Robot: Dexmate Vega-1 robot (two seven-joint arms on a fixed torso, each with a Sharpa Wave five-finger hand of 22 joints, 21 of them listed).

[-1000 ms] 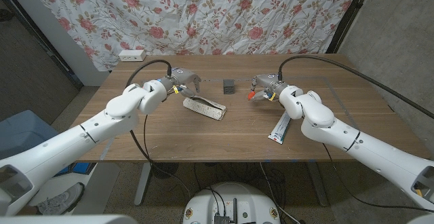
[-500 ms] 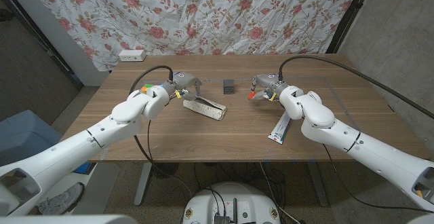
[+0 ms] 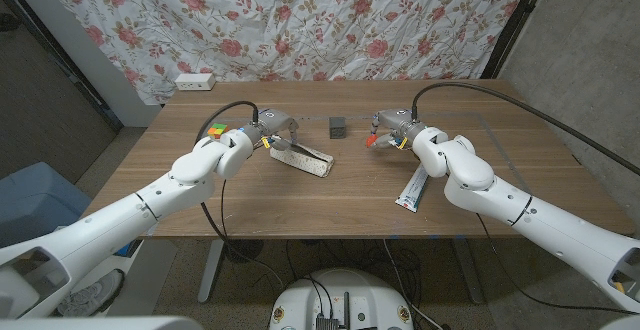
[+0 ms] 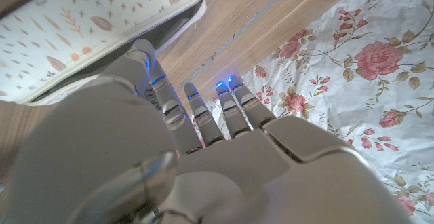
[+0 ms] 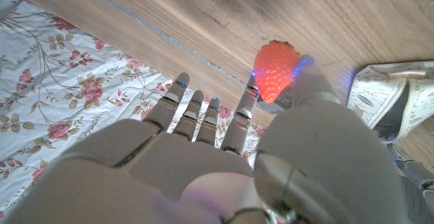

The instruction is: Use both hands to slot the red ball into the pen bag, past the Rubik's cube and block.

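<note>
A red, strawberry-shaped thing (image 5: pixel 274 80) with a dimpled skin is pinched between the thumb and a finger of my right hand (image 5: pixel 203 156). In the head view that red thing (image 3: pixel 371 140) hangs just above the table under my right hand (image 3: pixel 388 124). The white patterned pen bag (image 3: pixel 303 158) lies left of centre, its zip open (image 4: pixel 102 27). My left hand (image 3: pixel 274 127) is at the bag's far end; its fingers (image 4: pixel 196 108) reach out straight and the thumb lies by the zip edge. The black block (image 3: pixel 338 127) stands between the hands. The Rubik's cube (image 3: pixel 216 129) sits behind my left forearm.
A white tube-like packet (image 3: pixel 412 188) lies on the table (image 3: pixel 300 205) under my right forearm. A white power strip (image 3: pixel 194 81) lies at the far left edge. A floral curtain hangs behind the table.
My left arm has come down a little, bringing the hand closer over the bag's end and uncovering the Rubik's cube. The right hand has stayed put with the red thing.
</note>
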